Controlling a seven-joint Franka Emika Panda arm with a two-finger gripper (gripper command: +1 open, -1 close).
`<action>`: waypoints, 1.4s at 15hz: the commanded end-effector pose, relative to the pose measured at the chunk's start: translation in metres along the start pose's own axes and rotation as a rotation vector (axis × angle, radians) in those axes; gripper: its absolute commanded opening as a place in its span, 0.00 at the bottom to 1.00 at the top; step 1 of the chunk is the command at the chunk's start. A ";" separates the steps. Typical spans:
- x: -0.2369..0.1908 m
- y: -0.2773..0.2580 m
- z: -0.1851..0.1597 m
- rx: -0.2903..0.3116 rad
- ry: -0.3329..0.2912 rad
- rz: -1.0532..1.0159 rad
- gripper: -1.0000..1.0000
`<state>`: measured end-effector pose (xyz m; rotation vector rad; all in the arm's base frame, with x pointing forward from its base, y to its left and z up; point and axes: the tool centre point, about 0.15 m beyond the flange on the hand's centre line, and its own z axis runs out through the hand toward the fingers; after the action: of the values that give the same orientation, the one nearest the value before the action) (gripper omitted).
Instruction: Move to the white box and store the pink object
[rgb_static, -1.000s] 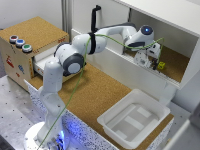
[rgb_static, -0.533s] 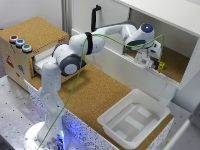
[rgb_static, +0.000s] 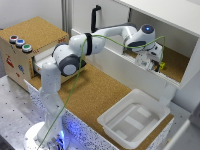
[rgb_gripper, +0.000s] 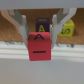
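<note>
The pink object is a small pinkish-red block held between my fingertips; in the wrist view it hangs in front of the cabinet's white front ledge. My gripper is shut on it inside the open white cabinet, at the exterior view's upper right; there the block is too small to make out. The white box is a shallow ribbed bin on the cork table, below and nearer than the gripper, and holds nothing.
A small yellow-green cube and a dark block sit on the cabinet's cork floor behind the gripper; the cube also shows in the exterior view. The wooden box with coloured buttons stands at the exterior view's left. The cabinet's front wall lies between gripper and bin.
The wrist has shifted only slightly, a little upward inside the cabinet. The white box and the other things have not moved.
</note>
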<state>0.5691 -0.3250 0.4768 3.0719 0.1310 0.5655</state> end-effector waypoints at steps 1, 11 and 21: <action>-0.045 0.049 0.025 0.006 -0.132 0.085 0.00; -0.160 0.081 0.092 -0.013 -0.349 0.125 0.00; -0.196 0.043 0.169 0.015 -0.483 0.048 0.00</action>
<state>0.4442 -0.3958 0.3019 3.1944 0.0427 -0.0659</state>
